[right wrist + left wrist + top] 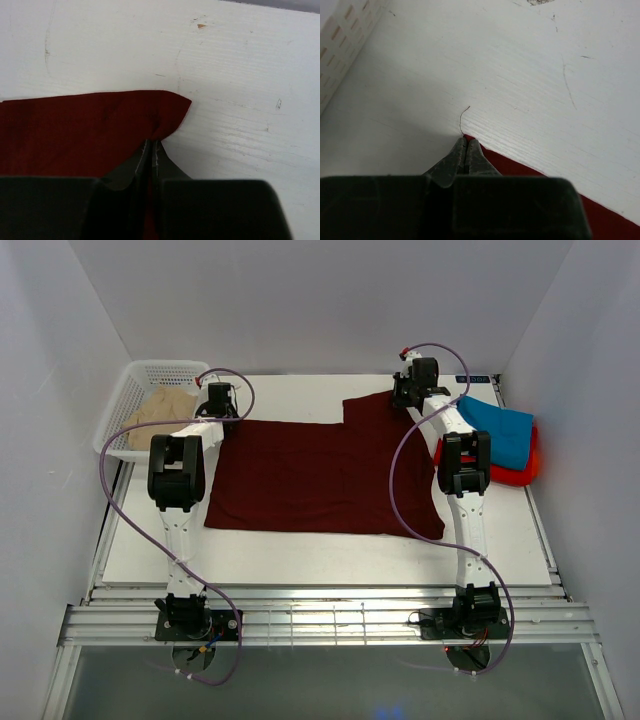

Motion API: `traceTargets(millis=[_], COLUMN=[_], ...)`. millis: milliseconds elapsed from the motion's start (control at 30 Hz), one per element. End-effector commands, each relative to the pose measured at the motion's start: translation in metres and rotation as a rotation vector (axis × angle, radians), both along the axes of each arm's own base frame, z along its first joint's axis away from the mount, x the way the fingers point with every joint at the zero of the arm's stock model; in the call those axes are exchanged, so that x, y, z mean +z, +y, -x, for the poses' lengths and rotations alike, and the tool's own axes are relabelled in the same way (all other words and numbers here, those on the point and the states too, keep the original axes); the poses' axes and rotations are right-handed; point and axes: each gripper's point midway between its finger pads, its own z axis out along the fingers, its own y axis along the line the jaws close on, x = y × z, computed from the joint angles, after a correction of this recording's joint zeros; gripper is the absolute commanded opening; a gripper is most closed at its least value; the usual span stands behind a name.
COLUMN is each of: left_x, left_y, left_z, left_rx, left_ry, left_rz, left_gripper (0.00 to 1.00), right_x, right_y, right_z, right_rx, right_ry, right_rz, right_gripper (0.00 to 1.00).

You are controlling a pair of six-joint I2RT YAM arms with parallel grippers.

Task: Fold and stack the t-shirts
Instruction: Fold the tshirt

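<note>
2 corners of maroon t-shirt (320, 475) pinched; L hand (465, 142) & R hand (152, 145) clamped tight.

Left arm (178, 532) and right arm (470, 532) are both showing white link shells with chunky black joint housings. A purple cable (101, 471) is looping off each arm, and small red connector bits are showing near the wrists. Black base blocks (190, 618) are anchoring both. Left claw (465, 142) and right claw (152, 145) are showing dark grey tapered fingers under a boxy black housing.
</note>
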Motion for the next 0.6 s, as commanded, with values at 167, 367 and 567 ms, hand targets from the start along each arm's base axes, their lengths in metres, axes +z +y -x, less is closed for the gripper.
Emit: traceTargets(millis=[167,367,567], left_x=[0.02,0.067,0.086], left_y=[-0.006,-0.005,-0.002], left_z=[0.008,0.007,0.021], left_rx=[-0.032,-0.037,-0.043], left_ry=[0.023,-0.076,-0.115], left_rz=[-0.018,-0.029,-0.042], left_gripper=[0.0,0.0,0.0], right_x=[0.024,0.07,0.101], right_y=[0.003,-0.003,-0.002], right_z=[0.003,0.015,0.045], right_rx=[0.0,-0.008,-0.001], right_ry=[-0.048,-0.115,-0.146], right_rz=[-0.007,0.033,0.035], right_gripper=[0.08,0.08,0.08])
